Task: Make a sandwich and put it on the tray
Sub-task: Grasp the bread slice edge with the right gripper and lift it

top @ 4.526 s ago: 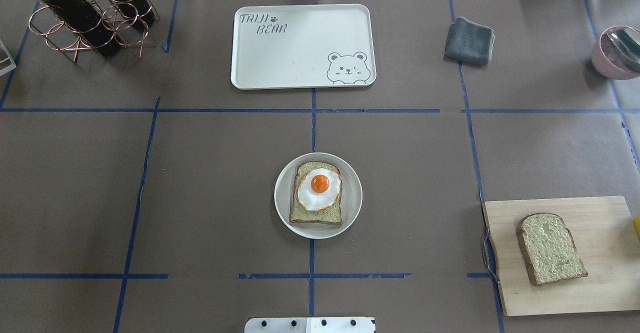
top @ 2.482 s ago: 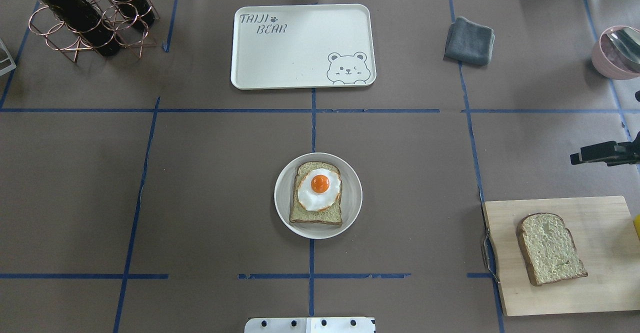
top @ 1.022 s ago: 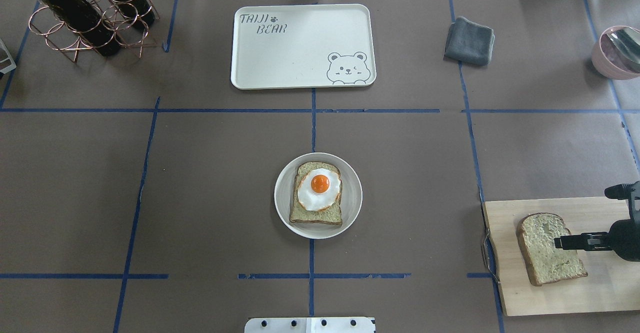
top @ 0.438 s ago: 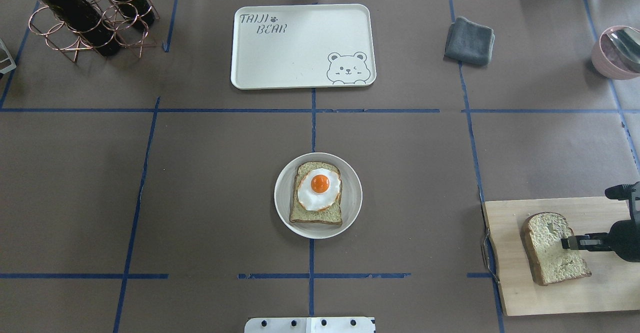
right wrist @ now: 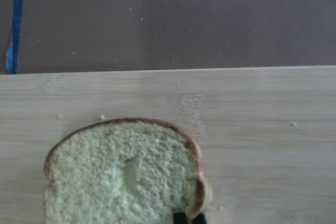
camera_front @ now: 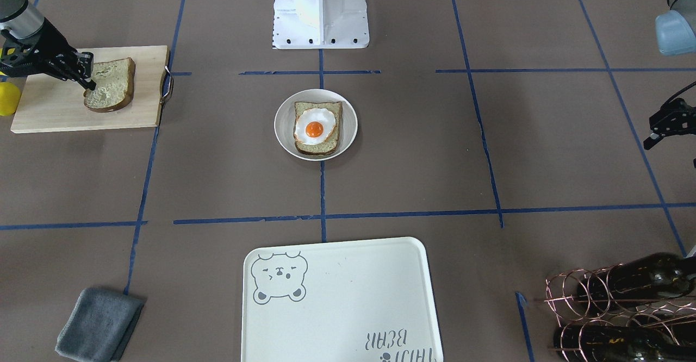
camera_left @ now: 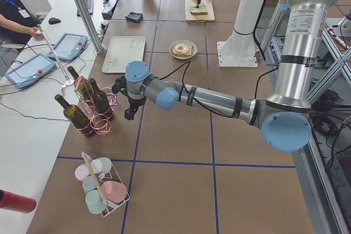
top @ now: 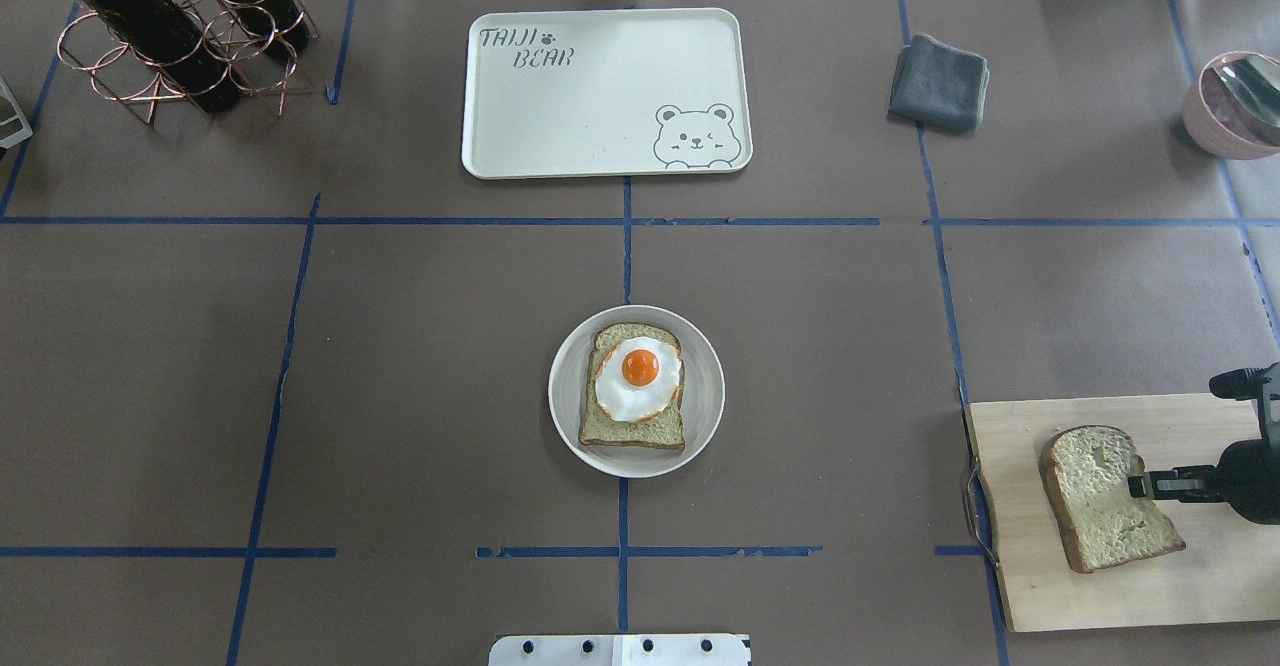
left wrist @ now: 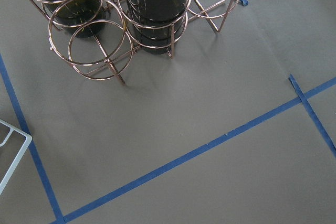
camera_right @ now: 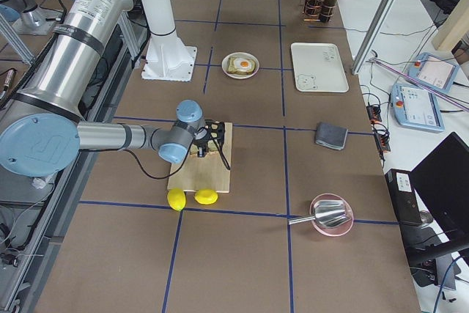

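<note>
The right gripper [top: 1140,486] is clamped on the right crust of the loose slice [top: 1100,496], which lies on the board [top: 1060,596] at the table's robot-side right corner. The bowl [top: 705,396] holding the base slice [top: 630,433] and egg [top: 638,381] sits mid-table, to the gripper's left, with most of the loose slice, the board's edge and bare tabletop between them. The tray [top: 600,106] lies mid far edge. The left gripper [camera_front: 655,131] hovers near the bottle rack [camera_front: 565,291]; it is wide open.

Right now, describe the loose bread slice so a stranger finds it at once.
Find the wooden cutting board on the robot's right. The bare slice lies on it, the right gripper pinching its crust. Unlike the other slice in the bowl, it carries no egg.
</note>
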Tool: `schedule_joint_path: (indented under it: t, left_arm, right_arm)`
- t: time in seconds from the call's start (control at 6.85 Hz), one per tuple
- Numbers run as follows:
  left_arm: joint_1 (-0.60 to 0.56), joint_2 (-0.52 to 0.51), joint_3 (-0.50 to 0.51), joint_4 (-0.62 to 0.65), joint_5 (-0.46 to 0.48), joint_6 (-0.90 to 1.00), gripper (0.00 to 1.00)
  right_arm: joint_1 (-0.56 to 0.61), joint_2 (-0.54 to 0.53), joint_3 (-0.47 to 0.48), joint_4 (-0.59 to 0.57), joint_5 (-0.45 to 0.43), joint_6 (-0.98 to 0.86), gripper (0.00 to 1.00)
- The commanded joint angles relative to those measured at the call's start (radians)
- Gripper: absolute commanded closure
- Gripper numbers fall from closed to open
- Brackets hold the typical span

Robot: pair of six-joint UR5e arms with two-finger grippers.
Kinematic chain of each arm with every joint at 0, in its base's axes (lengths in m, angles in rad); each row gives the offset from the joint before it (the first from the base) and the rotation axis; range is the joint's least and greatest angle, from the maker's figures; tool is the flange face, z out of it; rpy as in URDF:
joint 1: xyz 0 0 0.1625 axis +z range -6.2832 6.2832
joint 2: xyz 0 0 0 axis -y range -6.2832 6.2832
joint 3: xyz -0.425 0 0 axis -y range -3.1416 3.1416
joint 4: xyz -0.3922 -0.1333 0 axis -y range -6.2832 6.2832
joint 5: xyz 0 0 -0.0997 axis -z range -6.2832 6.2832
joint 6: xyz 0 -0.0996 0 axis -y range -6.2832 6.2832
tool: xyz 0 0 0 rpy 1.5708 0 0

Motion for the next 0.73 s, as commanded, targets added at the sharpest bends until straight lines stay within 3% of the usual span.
schedule_joint_path:
  t: [0.0, 0.29, 0.44, 0.58]
  left_arm:
    - [0.0, 0.0, -0.001, 0.0, 0.001, -0.009, 0.0]
    - [0.009, -0.005, -0.013, -0.002, 0.002, -0.084, 0.0]
    - [0.044, -0.005, -0.012, -0.07, 0.002, -0.168, 0.0]
    - [0.09, -0.005, -0.009, -0.159, 0.005, -0.296, 0.0]
  right_arm:
    - [0.0, 0.0, 0.005, 0.0, 0.01, -0.001, 1.0]
    - [0.009, -0.001, 0.058, 0.006, 0.052, 0.001, 1.0]
    - [0.021, -0.003, 0.109, 0.008, 0.082, 0.001, 1.0]
    - [0.108, 0.011, 0.123, 0.009, 0.174, 0.001, 1.0]
